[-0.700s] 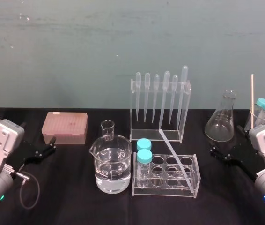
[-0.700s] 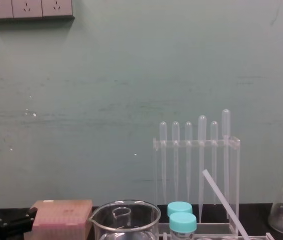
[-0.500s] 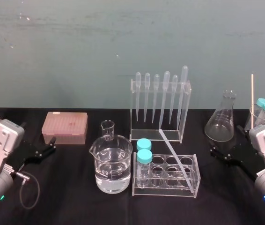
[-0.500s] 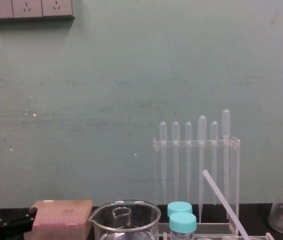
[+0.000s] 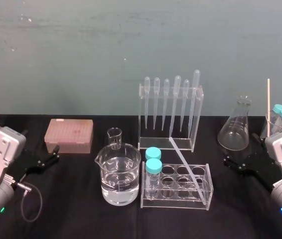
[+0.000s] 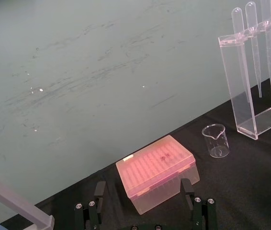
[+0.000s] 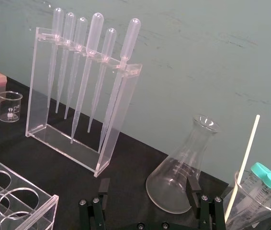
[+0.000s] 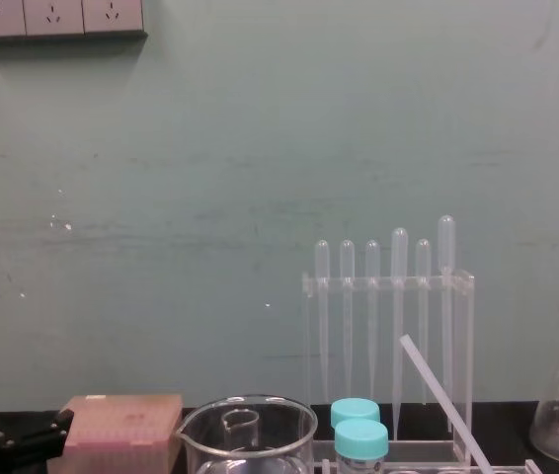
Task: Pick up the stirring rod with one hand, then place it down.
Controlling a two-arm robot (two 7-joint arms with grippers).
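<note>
Stirring rod (image 5: 185, 164) stands slanted in the clear tube rack (image 5: 181, 203) at mid-worktop, its lower end dropped into a well at the rack's right side and its upper end leaning back toward the pipette stand (image 5: 196, 102); whether that tip touches the stand I cannot tell. Propped like this, most of its length is lifted off the worktop (image 5: 81, 209), which looks meant to leave a bare stretch for jaws to close around without scraping the surface. Two capped tubes (image 5: 153, 167) and a water-filled beaker (image 5: 120, 174) sit just to its left, so an approach from the right seems the less crowded one. The right gripper (image 7: 148, 183) rests low at the right edge of the worktop, close to the conical flask (image 7: 183, 177), jaws spread and holding nothing. The left gripper (image 6: 142, 189) is parked at the far left, facing the pink tip box (image 6: 157, 170), jaws likewise spread. The pick-up has not begun
</note>
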